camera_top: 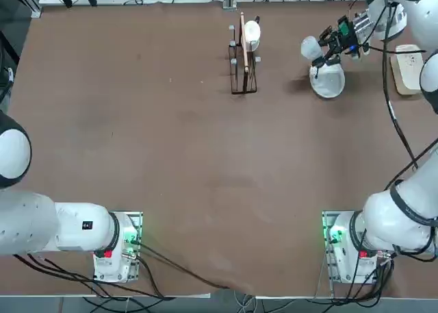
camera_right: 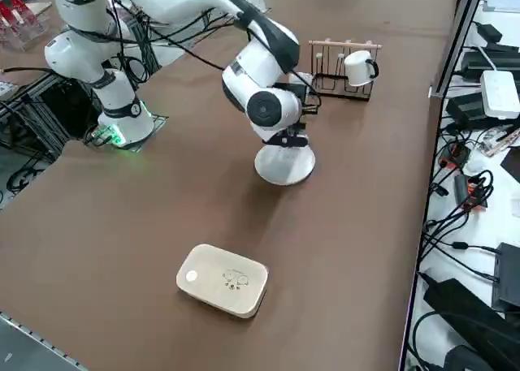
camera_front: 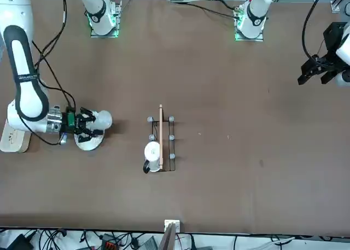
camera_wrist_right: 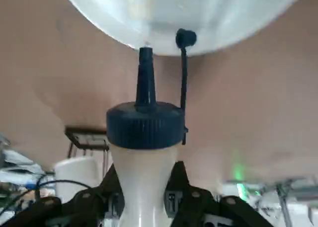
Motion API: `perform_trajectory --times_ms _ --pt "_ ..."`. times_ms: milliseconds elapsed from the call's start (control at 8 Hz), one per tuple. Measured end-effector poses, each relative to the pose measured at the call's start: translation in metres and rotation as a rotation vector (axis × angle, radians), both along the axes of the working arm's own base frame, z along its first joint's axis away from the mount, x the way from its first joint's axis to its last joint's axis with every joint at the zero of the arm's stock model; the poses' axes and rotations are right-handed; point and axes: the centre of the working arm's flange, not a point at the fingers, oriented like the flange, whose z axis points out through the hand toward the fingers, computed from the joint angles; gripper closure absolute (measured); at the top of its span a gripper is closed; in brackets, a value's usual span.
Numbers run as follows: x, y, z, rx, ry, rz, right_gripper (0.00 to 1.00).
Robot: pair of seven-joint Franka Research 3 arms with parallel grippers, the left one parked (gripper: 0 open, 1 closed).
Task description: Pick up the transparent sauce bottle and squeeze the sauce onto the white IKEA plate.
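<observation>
In the right wrist view, we had the pincer (camera_wrist_right: 145, 197) clamped round the clear plastic sauce bottle with a blue cap (camera_wrist_right: 145, 125), its nozzle towards the round glossy white plate (camera_wrist_right: 184, 18), presumably so squeezing would land sauce there.

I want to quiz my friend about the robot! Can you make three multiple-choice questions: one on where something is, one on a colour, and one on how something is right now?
1. Where is the sauce bottle?
A) In the wire rack
B) Between the fingers of the right end effector, near the white plate
C) On the cream container

2. What colour is the bottle's cap?
A) Dark blue
B) Red
C) Yellow

3. How is the little tip cover?
A) Pushed onto the nozzle
B) Lying on the table
C) Off the nozzle, on its strap

Answers:
1. B: the wrist view shows a finger at each side of the bottle.
2. A: the cap looks dark blue there.
3. C: it sits beside the bare nozzle.
</observation>
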Motion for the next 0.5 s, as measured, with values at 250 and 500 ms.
perform_trajectory --times_ms 250,500 --pt "-0.011 -0.028 0.026 0.043 0.010 -0.006 0.59" --pt "-0.016 -0.037 0.053 -0.015 0.010 0.022 0.59"
